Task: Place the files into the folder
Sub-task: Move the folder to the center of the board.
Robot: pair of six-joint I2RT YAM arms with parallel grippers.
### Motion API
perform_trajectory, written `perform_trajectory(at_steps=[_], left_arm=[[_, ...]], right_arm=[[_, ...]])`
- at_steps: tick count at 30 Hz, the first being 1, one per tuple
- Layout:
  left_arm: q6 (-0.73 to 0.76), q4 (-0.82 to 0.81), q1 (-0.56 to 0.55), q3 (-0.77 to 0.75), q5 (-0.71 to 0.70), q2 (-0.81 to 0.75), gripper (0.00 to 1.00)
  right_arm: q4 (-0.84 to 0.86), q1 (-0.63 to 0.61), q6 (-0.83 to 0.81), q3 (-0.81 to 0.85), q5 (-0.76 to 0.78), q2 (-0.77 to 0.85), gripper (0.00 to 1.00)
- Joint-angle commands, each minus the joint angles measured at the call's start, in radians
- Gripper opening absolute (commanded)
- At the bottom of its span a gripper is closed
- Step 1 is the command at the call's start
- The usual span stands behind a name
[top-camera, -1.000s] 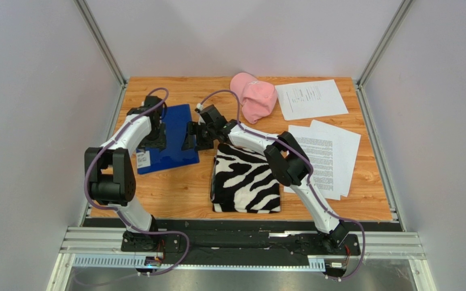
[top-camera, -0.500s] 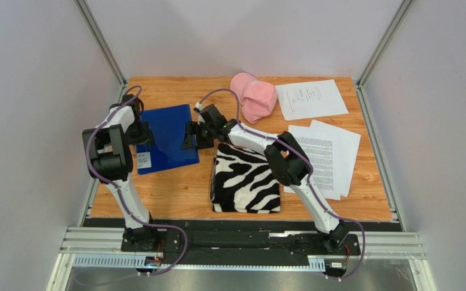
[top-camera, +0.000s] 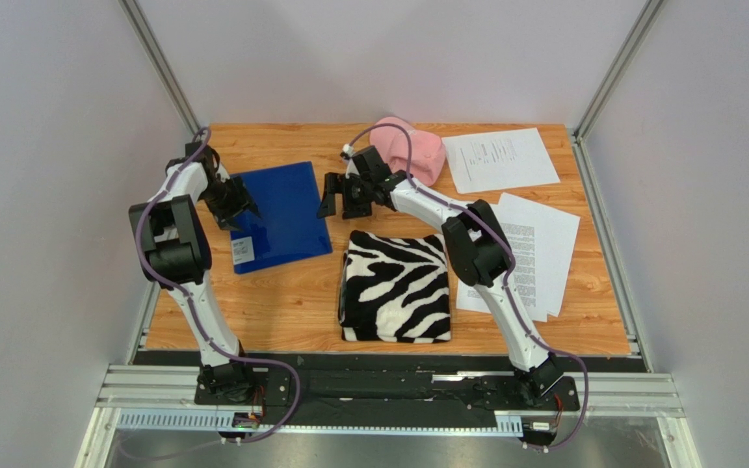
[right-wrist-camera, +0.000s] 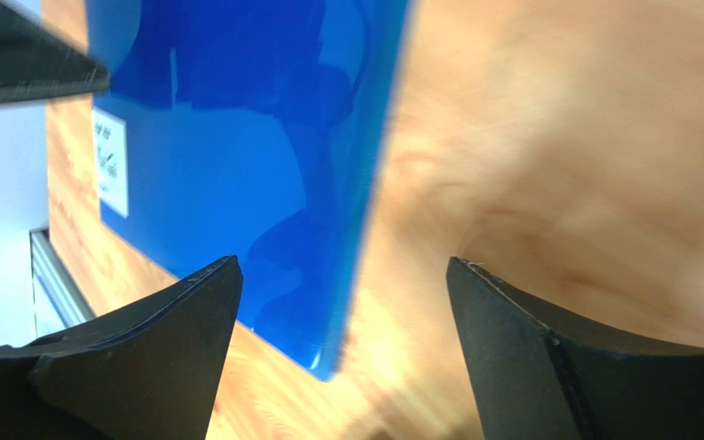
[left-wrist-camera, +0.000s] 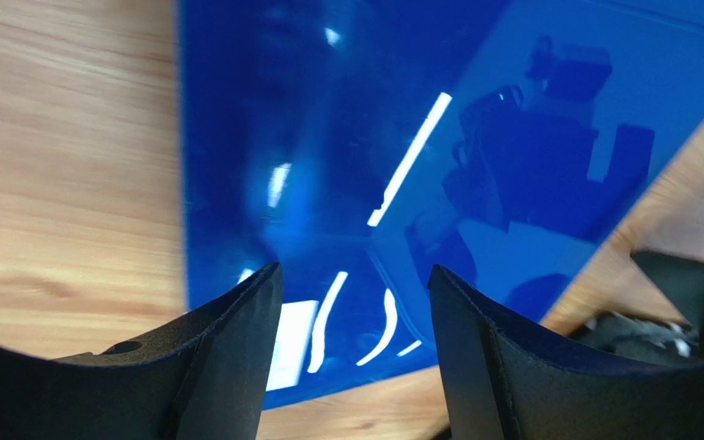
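left gripper (top-camera: 243,207), right gripper (top-camera: 342,201) low beside the folder (top-camera: 289,214) (apparently both open)

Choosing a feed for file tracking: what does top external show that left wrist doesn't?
Only top external: the files lying on the right, a zebra-striped cloth, a pink cap and both arms. Only left wrist: the left gripper close up, jaws apart with nothing between them, and reflections on the glossy cover. Both: the blue folder, its white label and the wood table.
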State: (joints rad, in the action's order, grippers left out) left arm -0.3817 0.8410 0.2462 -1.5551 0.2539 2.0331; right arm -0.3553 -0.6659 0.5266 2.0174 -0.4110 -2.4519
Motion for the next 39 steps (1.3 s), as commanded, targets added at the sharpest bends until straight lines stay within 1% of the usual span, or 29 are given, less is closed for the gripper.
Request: perform_trajectory(at_steps=[1, 2, 3, 4, 5, 7, 8, 9, 11, 14, 15, 18, 21, 23, 26, 30, 32, 34, 38, 39], left_arm=[[-0.031, -0.002, -0.053, -0.039, 0.105, -0.017, 0.69], [-0.017, 0.012, -0.094, -0.04, -0.004, -0.066, 0.7], [0.016, 0.044, -0.116, -0.04, -0.06, -0.095, 0.71], [0.036, 0.055, -0.139, -0.03, -0.12, -0.125, 0.73], [0.061, 0.066, -0.194, -0.022, -0.248, -0.189, 0.75], [0.148, 0.107, -0.243, 0.004, -0.382, -0.246, 0.82], [0.176, 0.125, -0.298, 0.01, -0.495, -0.252, 0.83], [0.219, 0.176, -0.315, 0.015, -0.545, -0.249, 0.83], [0.231, 0.219, -0.346, 0.023, -0.648, -0.226, 0.84], [0.26, 0.216, -0.349, 0.108, -0.685, -0.244, 0.82], [0.291, 0.19, -0.352, 0.166, -0.685, -0.257, 0.82], [0.31, 0.144, -0.377, 0.242, -0.7, -0.31, 0.82], [0.349, 0.116, -0.441, 0.306, -0.732, -0.321, 0.82], [0.363, 0.102, -0.478, 0.331, -0.694, -0.338, 0.84], [0.38, 0.083, -0.519, 0.369, -0.694, -0.33, 0.85], [0.379, 0.067, -0.559, 0.346, -0.699, -0.278, 0.85], [0.374, 0.073, -0.57, 0.323, -0.722, -0.212, 0.85], [0.363, 0.095, -0.579, 0.267, -0.733, -0.141, 0.83], [0.36, 0.087, -0.594, 0.21, -0.781, -0.07, 0.82], [0.362, 0.095, -0.594, 0.169, -0.788, -0.041, 0.81]], right_arm=[[-0.03, 0.046, -0.051, 0.053, -0.014, 0.074, 0.91], [-0.031, 0.051, -0.05, 0.055, -0.018, 0.077, 0.91], [-0.036, 0.057, -0.053, 0.05, -0.032, 0.082, 0.91], [-0.036, 0.061, -0.06, 0.046, -0.04, 0.086, 0.91], [-0.046, 0.061, -0.065, 0.041, -0.046, 0.09, 0.91], [-0.053, 0.061, -0.066, 0.021, -0.057, 0.097, 0.91], [-0.054, 0.061, -0.063, 0.012, -0.06, 0.1, 0.91], [-0.05, 0.06, -0.057, 0.003, -0.067, 0.109, 0.91], [-0.028, 0.06, -0.039, -0.025, -0.08, 0.119, 0.91], [-0.002, 0.058, -0.036, -0.065, -0.083, 0.152, 0.91], [0.001, 0.057, -0.037, -0.075, -0.081, 0.16, 0.91], [0.03, 0.058, -0.039, -0.12, -0.08, 0.189, 0.91], [0.042, 0.057, -0.036, -0.137, -0.095, 0.2, 0.91], [0.045, 0.058, -0.034, -0.147, -0.106, 0.208, 0.91], [0.05, 0.058, -0.034, -0.178, -0.101, 0.221, 0.91], [0.062, 0.063, -0.031, -0.227, -0.098, 0.266, 0.91], [0.07, 0.068, -0.024, -0.252, -0.095, 0.284, 0.9], [0.09, 0.078, -0.014, -0.294, -0.089, 0.313, 0.9], [0.115, 0.106, -0.005, -0.332, -0.089, 0.341, 0.9], [0.116, 0.114, -0.005, -0.336, -0.086, 0.347, 0.9]])
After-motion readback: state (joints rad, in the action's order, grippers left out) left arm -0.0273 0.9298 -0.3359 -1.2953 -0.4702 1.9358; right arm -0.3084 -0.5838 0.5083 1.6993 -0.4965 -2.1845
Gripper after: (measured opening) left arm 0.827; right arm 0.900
